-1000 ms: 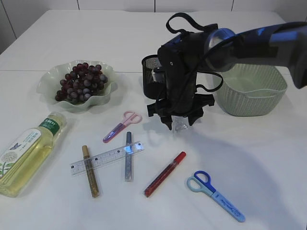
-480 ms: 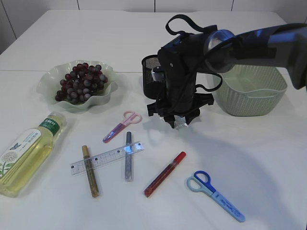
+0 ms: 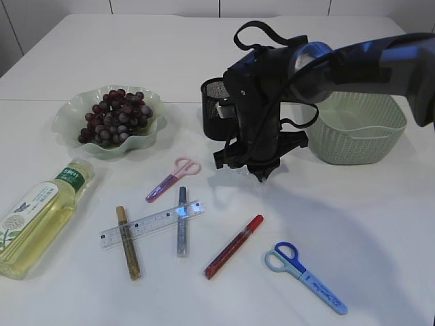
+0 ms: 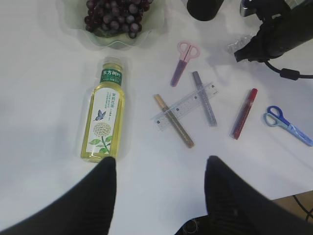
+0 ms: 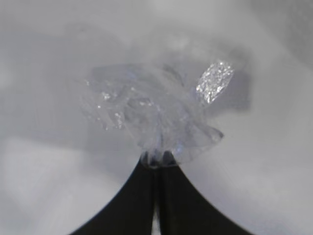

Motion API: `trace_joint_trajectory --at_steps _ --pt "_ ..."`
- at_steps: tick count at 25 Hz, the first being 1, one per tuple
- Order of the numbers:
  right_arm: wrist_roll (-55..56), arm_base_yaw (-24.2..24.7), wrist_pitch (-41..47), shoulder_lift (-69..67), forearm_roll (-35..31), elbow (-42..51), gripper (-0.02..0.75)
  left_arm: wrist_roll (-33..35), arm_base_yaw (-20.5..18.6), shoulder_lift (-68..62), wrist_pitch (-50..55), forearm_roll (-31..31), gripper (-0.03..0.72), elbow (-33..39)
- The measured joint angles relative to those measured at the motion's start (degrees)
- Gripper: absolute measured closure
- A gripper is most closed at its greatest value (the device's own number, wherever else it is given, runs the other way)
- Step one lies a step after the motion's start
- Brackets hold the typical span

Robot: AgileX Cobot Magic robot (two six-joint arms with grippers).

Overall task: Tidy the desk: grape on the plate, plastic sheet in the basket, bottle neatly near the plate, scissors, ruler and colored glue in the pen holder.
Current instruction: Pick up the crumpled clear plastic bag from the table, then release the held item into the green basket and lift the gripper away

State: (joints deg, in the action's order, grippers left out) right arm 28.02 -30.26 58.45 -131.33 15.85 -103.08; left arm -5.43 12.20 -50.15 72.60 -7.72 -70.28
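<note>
At the center of the right wrist view, the right gripper [image 5: 157, 159] has its smooth black jaws pinched tight together on a crumpled, glossy clear plastic sheet [image 5: 151, 112], which bunches above the fingertips over the matte white table [image 5: 44, 186]. Low in the left wrist view, the left gripper [image 4: 160, 169] hangs with its dark fingers [image 4: 105, 186] spread apart, holding nothing.

Right tool [image 5: 156, 164] pinched closed, left tool [image 4: 160, 169] spread apart
</note>
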Motion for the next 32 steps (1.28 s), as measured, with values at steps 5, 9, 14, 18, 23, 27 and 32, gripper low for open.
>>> trace_joint_trajectory --at_steps 5,9,14,18,23,27,32 --pt "-4.57 0.00 4.32 0.00 -3.52 -1.09 0.722 0.00 0.00 0.00 0.00 0.28 0.279 0.00" --pt "-9.01 0.00 9.88 0.00 -8.47 -3.33 0.722 0.00 0.00 0.00 0.00 1.74 0.285 0.00" --pt "-12.37 0.00 10.91 2.37 -12.05 -4.12 0.722 0.00 0.00 0.00 0.00 2.11 0.285 0.00" --pt "-15.26 0.00 11.26 5.94 -15.35 -4.22 0.722 0.00 0.00 0.00 0.00 2.09 0.288 0.00" --pt "-17.25 0.14 11.43 10.97 -18.93 -4.22 0.722 0.00 0.00 0.37 0.00 3.88 0.302 0.00" --pt "-17.76 2.05 11.76 15.16 -19.61 -4.22 0.722 0.00 0.00 0.50 0.00 4.44 0.302 0.00" --pt "-18.32 8.03 12.06 20.39 -19.65 -4.22 0.722 0.00 0.00 0.61 0.00 4.53 0.303 0.00"
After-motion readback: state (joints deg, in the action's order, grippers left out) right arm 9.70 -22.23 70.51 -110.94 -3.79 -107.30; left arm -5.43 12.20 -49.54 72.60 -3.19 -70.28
